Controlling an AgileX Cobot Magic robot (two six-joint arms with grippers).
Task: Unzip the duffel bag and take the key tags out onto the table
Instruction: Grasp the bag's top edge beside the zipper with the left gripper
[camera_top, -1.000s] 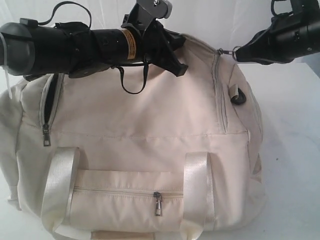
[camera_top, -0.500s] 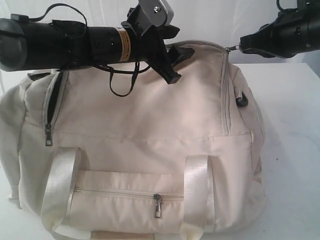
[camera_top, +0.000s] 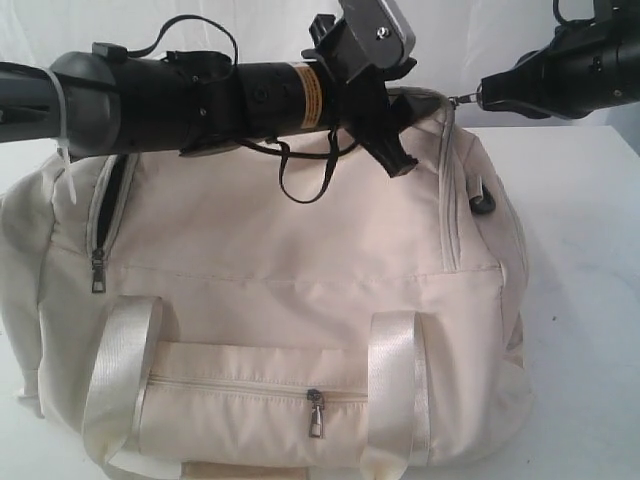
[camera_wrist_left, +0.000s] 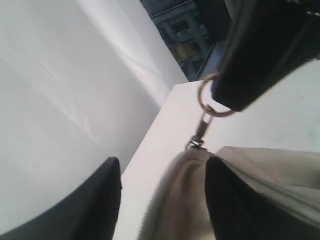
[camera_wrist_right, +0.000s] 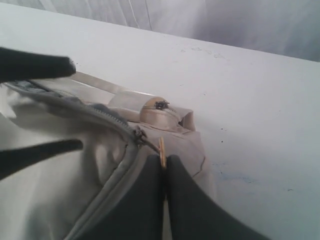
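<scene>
The cream duffel bag (camera_top: 290, 260) fills the exterior view and rests on the white table (camera_top: 585, 300). My right gripper (camera_top: 481, 96) is shut on the metal ring of the top zipper pull (camera_wrist_right: 161, 150) at the bag's upper right corner, holding it taut. My left gripper (camera_top: 403, 132) reaches across the bag's top. It is open, and its two black fingers (camera_wrist_left: 87, 202) straddle the bag's top edge (camera_wrist_left: 185, 200) just short of that pull. The key tags are hidden.
A side zip pocket (camera_top: 103, 205) gapes open at the bag's left end. The front pocket's zipper pull (camera_top: 316, 412) hangs between the two webbing handles (camera_top: 115, 370). A black cable loop (camera_top: 300, 180) dangles from my left arm. A dark buckle (camera_top: 485, 203) sits at the right end.
My left arm has slid rightward along the bag's top towards the zipper pull. My right gripper drew the pull slightly up and right, then held still.
</scene>
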